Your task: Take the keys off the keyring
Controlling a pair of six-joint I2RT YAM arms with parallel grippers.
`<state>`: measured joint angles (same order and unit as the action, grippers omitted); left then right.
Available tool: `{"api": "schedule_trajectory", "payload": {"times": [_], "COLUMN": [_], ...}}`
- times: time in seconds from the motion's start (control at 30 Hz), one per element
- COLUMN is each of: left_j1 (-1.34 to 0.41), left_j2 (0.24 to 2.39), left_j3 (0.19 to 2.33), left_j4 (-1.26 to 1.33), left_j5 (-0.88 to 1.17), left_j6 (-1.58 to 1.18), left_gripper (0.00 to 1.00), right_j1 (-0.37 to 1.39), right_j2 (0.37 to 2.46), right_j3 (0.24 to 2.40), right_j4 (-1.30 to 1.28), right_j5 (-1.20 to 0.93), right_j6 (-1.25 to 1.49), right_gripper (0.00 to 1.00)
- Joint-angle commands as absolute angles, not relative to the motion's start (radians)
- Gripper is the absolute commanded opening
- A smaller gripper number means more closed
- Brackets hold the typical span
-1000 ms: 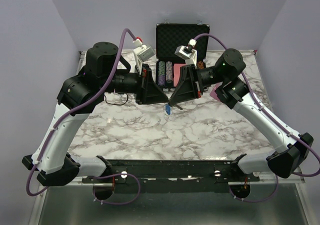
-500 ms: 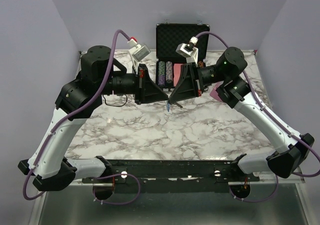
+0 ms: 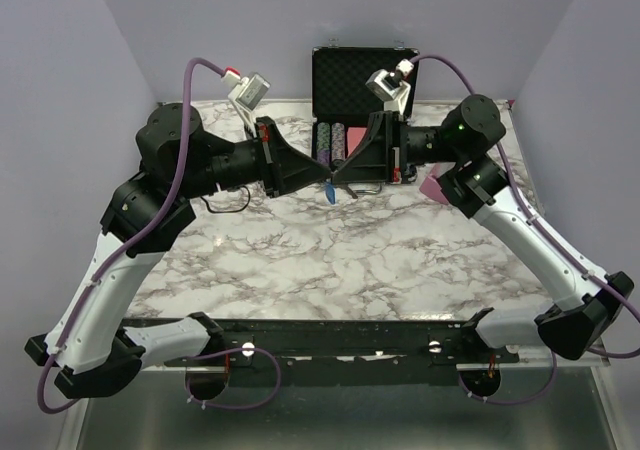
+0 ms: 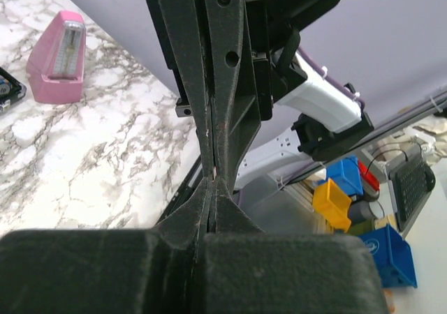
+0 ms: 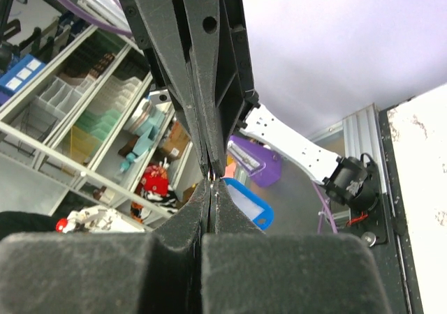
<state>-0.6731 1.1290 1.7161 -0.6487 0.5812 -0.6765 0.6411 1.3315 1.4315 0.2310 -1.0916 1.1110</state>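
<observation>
In the top view my left gripper (image 3: 325, 177) and right gripper (image 3: 341, 177) meet tip to tip above the marble table (image 3: 330, 260), in front of the chip case. Both are shut. The key with its blue plastic head (image 3: 331, 195) hangs just below the meeting tips. In the right wrist view the blue head (image 5: 249, 207) shows beside my shut right gripper (image 5: 213, 188), with a tiny silvery glint of the keyring (image 5: 211, 178) pinched where the tips meet. In the left wrist view my left gripper (image 4: 211, 188) is shut against the right gripper's fingers (image 4: 227, 84); the ring is hidden there.
An open black chip case (image 3: 365, 70) with rows of chips (image 3: 334, 145) stands at the back centre. A pink wedge-shaped object (image 3: 433, 183) lies at the right behind the right arm and shows in the left wrist view (image 4: 59, 56). A black cable (image 3: 228, 203) lies at the left.
Both grippers have risen a little and tilted up slightly, still tip to tip. The blue key has lifted with them and moved toward the chip case.
</observation>
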Motion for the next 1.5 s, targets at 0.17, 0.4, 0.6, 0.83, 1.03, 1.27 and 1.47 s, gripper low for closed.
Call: {"api": "schedule_trajectory", "payload": {"times": [0.17,0.4,0.6,0.83,1.03,1.27,1.47], "left_j1": [-0.684,-0.684,-0.695,-0.701,-0.701,-0.701,-0.677], "left_j2": [1.086,1.040,1.003,0.957,0.922,0.916,0.998], "left_j3": [1.658,1.600,1.551,1.545,1.532,1.529,1.708], "left_j4": [-0.531,-0.466,-0.411,-0.430,-0.440,-0.423,-0.553], "left_j5": [0.456,0.362,0.275,0.152,0.066,0.112,0.314], "left_j6": [-0.791,-0.865,-0.913,-0.933,-0.943,-0.907,-0.734], "left_gripper": [0.00,0.00,0.00,0.00,0.00,0.00,0.26], "right_j1": [0.650,0.650,0.650,0.649,0.650,0.650,0.650], "right_j2": [1.289,1.278,1.279,1.266,1.264,1.278,1.331], "right_j3": [1.384,1.361,1.350,1.325,1.315,1.322,1.391], "right_j4": [0.316,0.379,0.452,0.511,0.534,0.554,0.546], "right_j5": [-0.868,-0.838,-0.839,-0.804,-0.795,-0.828,-1.037], "right_j6": [1.135,1.166,1.212,1.244,1.261,1.278,1.296], "right_gripper": [0.01,0.01,0.01,0.01,0.01,0.01,0.01]}}
